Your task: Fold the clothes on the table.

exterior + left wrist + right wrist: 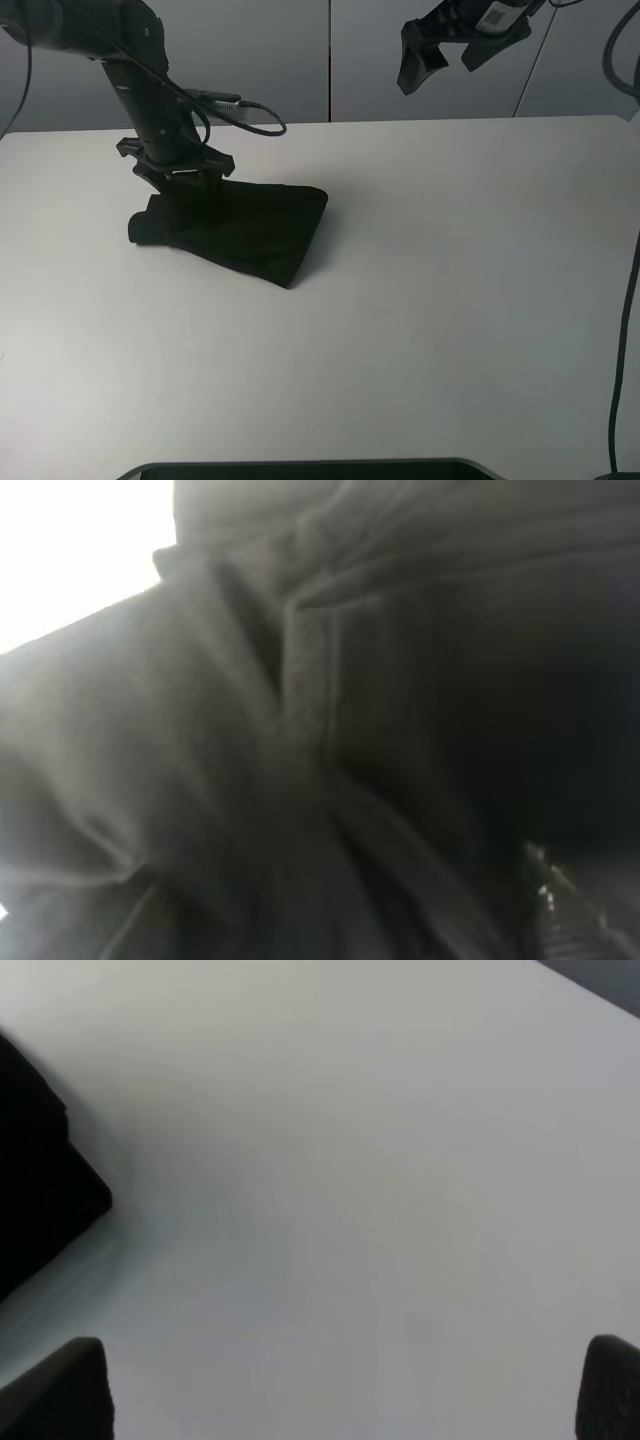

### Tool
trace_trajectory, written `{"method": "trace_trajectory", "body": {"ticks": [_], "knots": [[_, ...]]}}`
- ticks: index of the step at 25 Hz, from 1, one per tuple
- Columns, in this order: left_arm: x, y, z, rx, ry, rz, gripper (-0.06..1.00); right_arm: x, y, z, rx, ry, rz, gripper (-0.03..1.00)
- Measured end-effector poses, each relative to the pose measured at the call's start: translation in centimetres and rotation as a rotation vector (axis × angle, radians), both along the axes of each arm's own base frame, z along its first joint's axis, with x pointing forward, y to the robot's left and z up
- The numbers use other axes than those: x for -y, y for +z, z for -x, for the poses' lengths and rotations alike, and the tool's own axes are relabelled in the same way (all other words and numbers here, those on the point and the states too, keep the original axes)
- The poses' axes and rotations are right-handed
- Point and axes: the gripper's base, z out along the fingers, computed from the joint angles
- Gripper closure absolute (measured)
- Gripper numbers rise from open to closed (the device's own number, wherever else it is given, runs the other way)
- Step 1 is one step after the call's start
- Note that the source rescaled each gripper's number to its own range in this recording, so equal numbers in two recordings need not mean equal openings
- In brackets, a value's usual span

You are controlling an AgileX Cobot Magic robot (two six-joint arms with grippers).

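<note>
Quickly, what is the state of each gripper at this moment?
Left gripper: low on the black T-shirt; open.
Right gripper: open, holding nothing, raised above the table.

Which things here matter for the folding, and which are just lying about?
Job:
- black cloth T-shirt, folded into a bundle
- large white table
- left hand, down on the shirt
- right hand, raised, open

Lying about:
- black cable
</note>
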Motion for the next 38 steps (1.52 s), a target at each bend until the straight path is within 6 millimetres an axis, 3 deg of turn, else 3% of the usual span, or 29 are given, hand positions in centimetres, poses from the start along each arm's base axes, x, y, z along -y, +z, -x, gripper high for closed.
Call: {"method": "trace_trajectory", "body": {"ticks": [11, 16, 21, 25, 32, 38], "knots": [[-3.1, 11.9, 2.4, 0.208, -0.021, -0.018, 0.10, 1.3, 4.7, 3.1, 0.036, -0.017, 0.028, -0.03], [-5.9, 17.8, 4.9, 0.305, 0.020, 0.016, 0.10, 1.9, 7.0, 4.9, 0.059, -0.022, 0.020, -0.03], [-7.4, 22.3, 8.1, 0.383, 0.021, 0.047, 0.10, 3.3, 10.3, 7.8, 0.119, -0.054, 0.046, -0.03], [-8.6, 22.8, 10.6, 0.388, 0.027, 0.053, 0.10, 4.7, 11.7, 11.6, 0.162, -0.069, 0.051, -0.03], [-11.7, 20.5, 17.5, 0.329, 0.094, 0.048, 0.10, 7.6, 8.8, 20.6, 0.144, -0.107, 0.056, -0.03], [-14.8, 20.1, 24.2, 0.408, 0.150, 0.106, 0.10, 10.1, 6.8, 28.6, 0.218, -0.180, -0.014, -0.03]]}}
